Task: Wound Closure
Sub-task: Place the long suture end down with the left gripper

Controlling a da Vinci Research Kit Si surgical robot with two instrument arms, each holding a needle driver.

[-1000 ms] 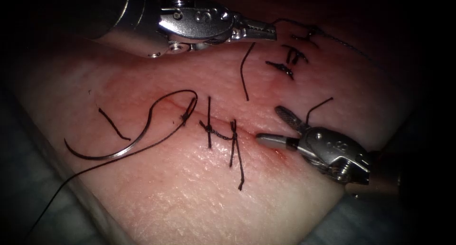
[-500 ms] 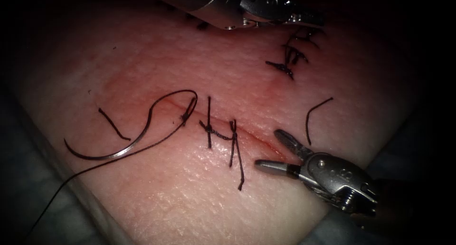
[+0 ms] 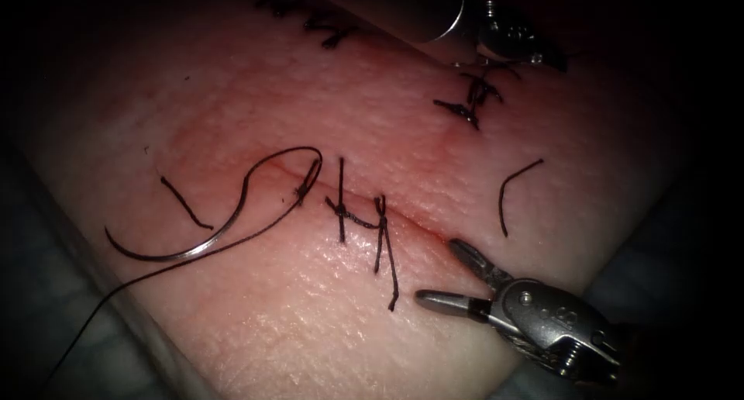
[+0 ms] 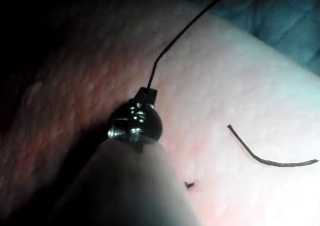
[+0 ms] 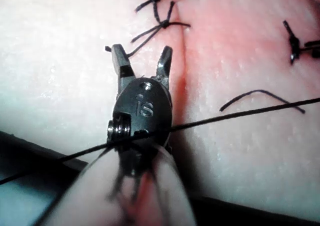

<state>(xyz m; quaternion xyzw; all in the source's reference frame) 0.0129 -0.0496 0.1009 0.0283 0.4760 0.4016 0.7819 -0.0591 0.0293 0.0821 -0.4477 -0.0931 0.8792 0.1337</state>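
Curved dark steel needle [image 3: 203, 231] lies free on the pink pork tissue [image 3: 325, 322], left of the cut, well apart from the right tool [image 3: 453, 272], whose jaws stand wide open and empty.

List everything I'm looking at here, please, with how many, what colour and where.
Tissue: one, pale pink, under everything.
Cut: one, reddish line across the middle of the tissue.
Needle: one, dark curved, lying on the tissue at the cut's left end, held by neither tool.
Thread: one, black, trailing from the needle off the tissue's left edge.
Stitches: three, black, knotted across the cut, with more at the far side of the tissue.
Cut ends of thread: two, black, one on each side.
Right tool: one, silver, jaws open, holding nothing.
Left tool: one, silver, at the far edge.
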